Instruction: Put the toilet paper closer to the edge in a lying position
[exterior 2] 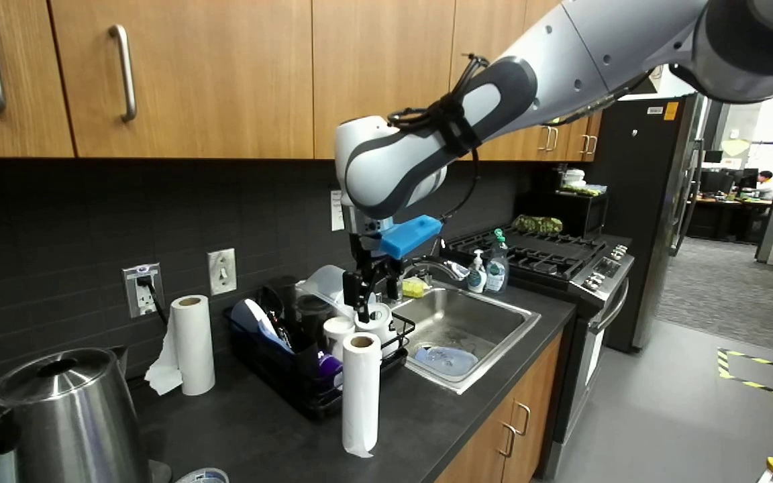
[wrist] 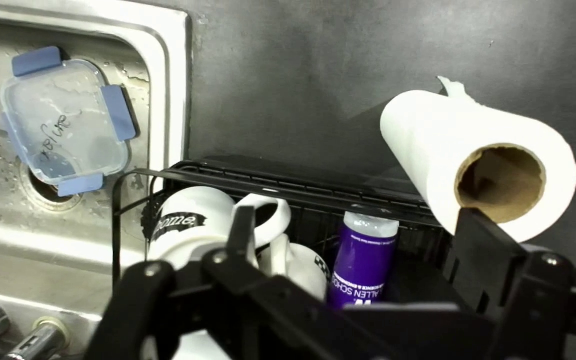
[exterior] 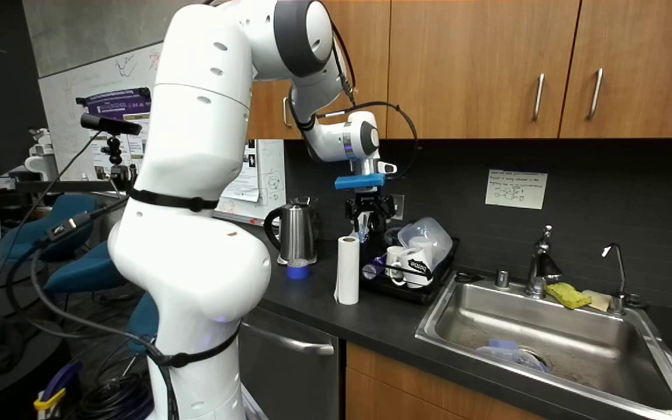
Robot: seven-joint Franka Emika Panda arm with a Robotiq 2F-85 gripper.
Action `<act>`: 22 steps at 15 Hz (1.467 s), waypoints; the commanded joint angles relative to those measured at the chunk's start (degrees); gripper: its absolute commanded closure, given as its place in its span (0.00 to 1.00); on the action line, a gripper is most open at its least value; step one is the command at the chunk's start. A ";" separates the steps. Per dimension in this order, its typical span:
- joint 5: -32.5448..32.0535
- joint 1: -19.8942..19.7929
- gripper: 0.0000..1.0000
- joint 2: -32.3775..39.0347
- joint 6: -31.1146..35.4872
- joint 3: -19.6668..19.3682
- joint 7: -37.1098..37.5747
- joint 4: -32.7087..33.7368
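Laying down: grasp not yet made

Fingers (wrist: 485, 260): one pair, spread wide, gripping nothing; whether one touches the toilet paper, I cannot tell from here. Roll: upright, between dish rack (wrist: 318, 195) and countertop's front edge (exterior 2: 470, 429). Handling, I'd advise: clear rack, straddle roll, squeeze lightly, tip slowly toward that edge, release once settled.

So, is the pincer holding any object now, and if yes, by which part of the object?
Nothing is held: the pincer is open, with nothing gripped between its fingers. The paper roll nearest it stands upright on the countertop.
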 commanded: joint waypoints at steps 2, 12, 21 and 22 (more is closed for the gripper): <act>-1.49 0.78 0.00 -1.15 -1.15 -0.26 2.05 -0.90; -2.82 2.32 0.00 -0.98 -2.32 0.20 3.96 -3.41; -4.38 3.17 0.00 2.10 -2.16 0.39 4.46 -1.51; -4.64 3.37 0.00 2.66 -2.40 0.39 4.51 -0.74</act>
